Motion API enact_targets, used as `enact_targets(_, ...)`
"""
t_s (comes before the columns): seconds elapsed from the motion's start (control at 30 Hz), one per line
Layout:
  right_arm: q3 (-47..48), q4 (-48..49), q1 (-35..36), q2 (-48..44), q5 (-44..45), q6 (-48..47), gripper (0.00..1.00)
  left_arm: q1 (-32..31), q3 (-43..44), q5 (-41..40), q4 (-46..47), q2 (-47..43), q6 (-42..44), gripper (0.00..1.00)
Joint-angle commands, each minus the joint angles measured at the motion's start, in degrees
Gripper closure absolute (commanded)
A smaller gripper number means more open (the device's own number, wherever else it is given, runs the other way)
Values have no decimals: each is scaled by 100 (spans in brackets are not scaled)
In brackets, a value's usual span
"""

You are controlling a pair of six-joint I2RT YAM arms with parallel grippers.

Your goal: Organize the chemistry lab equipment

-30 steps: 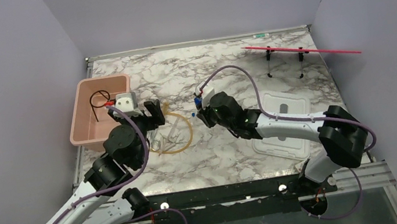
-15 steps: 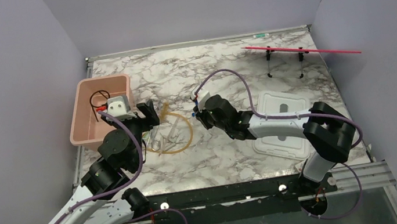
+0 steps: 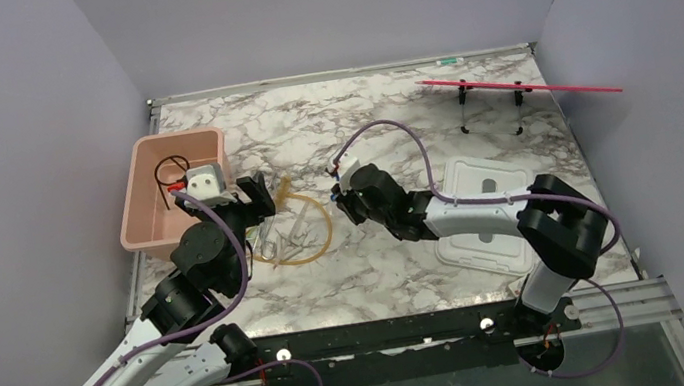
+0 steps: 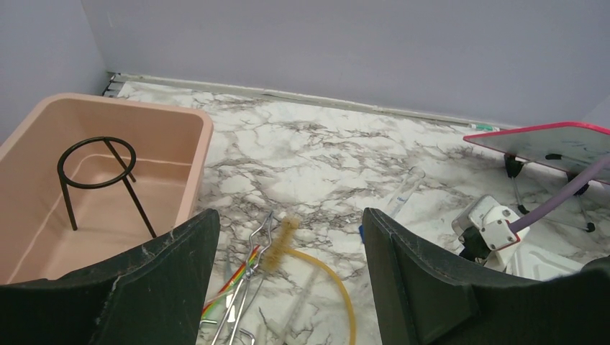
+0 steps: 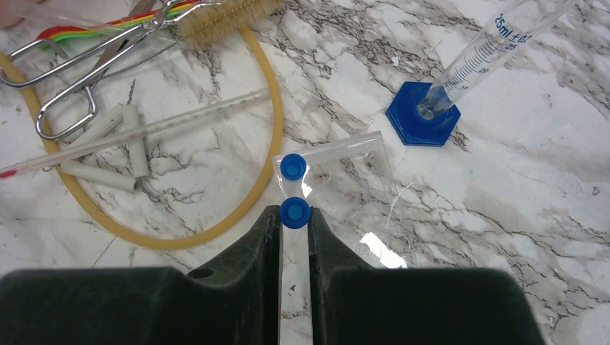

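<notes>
Two blue-capped tubes [image 5: 292,167], one clamped in right hand [image 5: 293,215], other just beyond, left hand [image 4: 288,215] spread wide

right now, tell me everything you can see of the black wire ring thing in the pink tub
The black wire ring looks like thin dark metal wire. A round hoop sits on top, with straight slim legs running down from it, like a small stand. It stands upright inside the pink tub, feet on the tub's floor, hoop about level. As far as the views show, only the tub touches it.
</notes>
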Motion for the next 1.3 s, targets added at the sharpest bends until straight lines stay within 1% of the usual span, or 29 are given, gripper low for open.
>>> enact_targets(0.0, 221, -223, 34, 184, -2, 117, 85, -5, -52, -150, 66, 7, 16, 25)
enact_targets(0.27, 297, -224, 34, 432, 165, 141, 84, -1, -53, -159, 56, -1, 15, 25)
enact_targets(0.43, 374, -230, 34, 564, 196, 173, 80, -5, -52, -168, 56, 11, 20, 25)
enact_targets(0.53, 428, -362, 32, 600, 289, 291, 71, -4, -54, -168, 48, 22, 20, 25)
enact_targets(0.63, 406, -401, 32, 479, 329, 398, 59, -1, -49, -176, 48, 24, 24, 25)
enact_targets(0.7, 397, -473, 30, 335, 356, 492, 48, 1, -52, -177, 48, 24, 21, 25)
enact_targets(0.8, 369, -570, 32, -12, 339, 623, 41, -6, -58, -172, 47, 30, 24, 25)
enact_targets(0.97, 292, -797, 34, -616, 577, 963, 39, -5, -56, -143, 37, 11, -19, 25)
enact_targets(1.1, 362, -1238, 18, -894, 1188, 1429, 40, -3, -56, -92, 17, -30, -53, 25)
enact_targets(1.27, 650, -2497, -116, -933, 1989, 2586, 43, -1, -61, 41, 30, -64, -65, 24)
